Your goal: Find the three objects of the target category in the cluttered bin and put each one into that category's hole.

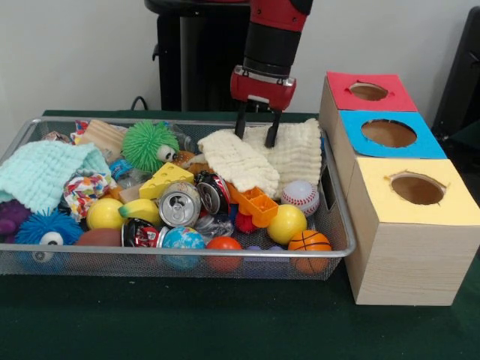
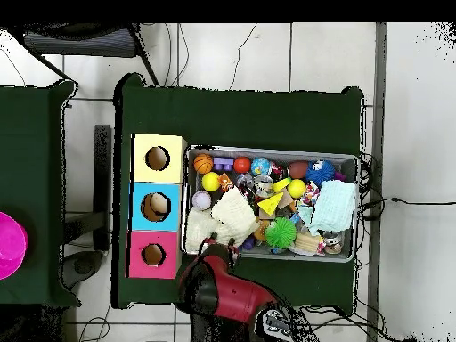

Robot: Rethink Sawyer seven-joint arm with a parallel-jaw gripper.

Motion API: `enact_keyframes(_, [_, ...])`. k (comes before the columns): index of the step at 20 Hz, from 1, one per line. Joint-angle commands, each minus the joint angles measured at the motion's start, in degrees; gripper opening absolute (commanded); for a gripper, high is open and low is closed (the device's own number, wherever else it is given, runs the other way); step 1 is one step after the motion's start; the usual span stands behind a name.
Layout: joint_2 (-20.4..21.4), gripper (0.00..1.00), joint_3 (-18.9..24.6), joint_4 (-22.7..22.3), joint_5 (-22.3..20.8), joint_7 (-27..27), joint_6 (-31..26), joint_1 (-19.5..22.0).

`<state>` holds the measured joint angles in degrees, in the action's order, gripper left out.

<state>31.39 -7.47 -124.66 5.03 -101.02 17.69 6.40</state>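
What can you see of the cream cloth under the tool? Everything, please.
The cream cloth looks like soft, ribbed woven fabric, rumpled and folded into a thick strip. It lies slantwise over the clutter toward the bin's box end, beside a second pale cloth behind it. Its lower end rests against an orange plastic block and a crushed can. The tool stands open, fingers down at its upper edge.

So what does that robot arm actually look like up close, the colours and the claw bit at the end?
The arm is a thick round tube, red with a black band around it. It ends in a boxy red wrist block with a pale trim along its lower edge. The gripper is two thin, straight black fingers hanging from that block. From overhead the arm is the same glossy red with black sections. I see no markings or loose cables on it.
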Motion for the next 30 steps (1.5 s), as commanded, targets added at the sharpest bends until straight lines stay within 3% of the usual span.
enact_keyframes(1, [-9.04, 1.0, 1.67, 6.2, 3.8, -14.1, 5.87, 1.01])
enact_keyframes(7, [-14.59, 1.0, 3.33, 7.83, 4.11, -15.65, 10.21, 1.9])
enact_keyframes(10, [-15.24, 1.0, 3.78, 7.79, 3.64, -15.9, 12.26, 2.15])
enact_keyframes(23, [-6.68, 1.0, 1.28, 4.08, 5.59, -12.45, 6.6, 0.71])
enact_keyframes(24, [-6.83, 0.0, 1.13, 4.22, 5.72, -12.28, 6.33, 0.5])
enact_keyframes(30, [-5.08, 0.0, 0.74, 4.33, 6.5, -10.88, 2.35, 0.32])
